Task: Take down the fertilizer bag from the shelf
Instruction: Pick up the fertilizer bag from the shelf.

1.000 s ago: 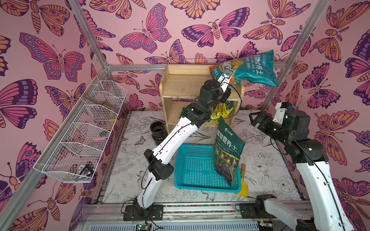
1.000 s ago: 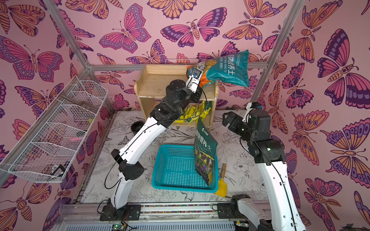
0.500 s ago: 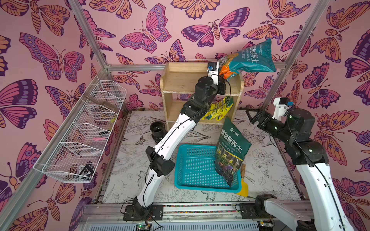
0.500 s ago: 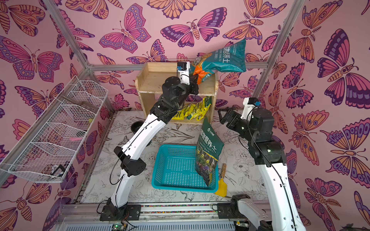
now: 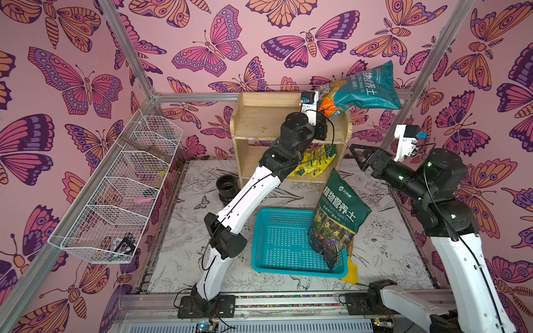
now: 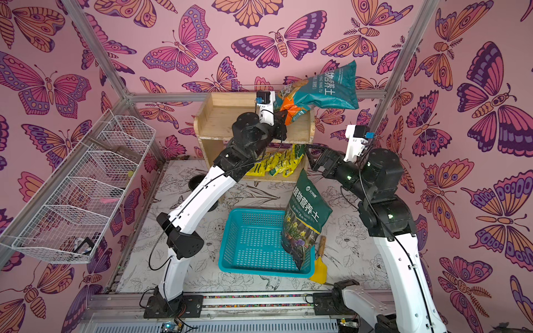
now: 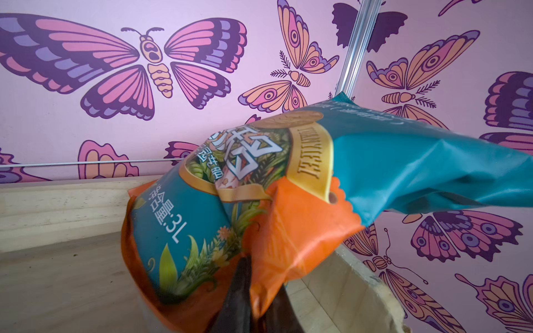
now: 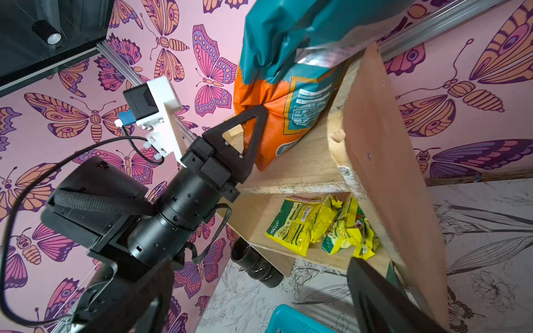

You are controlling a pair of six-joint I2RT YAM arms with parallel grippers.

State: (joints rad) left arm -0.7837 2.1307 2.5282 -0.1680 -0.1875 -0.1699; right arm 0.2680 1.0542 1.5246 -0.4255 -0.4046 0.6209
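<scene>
Teal bag [image 6: 323,89] pinched at the top of the shelf [image 6: 227,121]
Left jaws are clamped on the bag's orange end, over the right end of the top tier, and the rest pokes out past the side panel, tilted up. Right jaws hang wide apart, holding nothing, just beside the lower tier with its yellow packets [image 6: 277,165]. Down on the surface [image 6: 259,196], a green bag [image 6: 305,213] stands in the blue basket [image 6: 251,245].

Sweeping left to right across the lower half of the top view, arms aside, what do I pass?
White wire basket rack → black round pot → turquoise perforated plastic basket → dark green printed soil bag standing at that basket's right end.
</scene>
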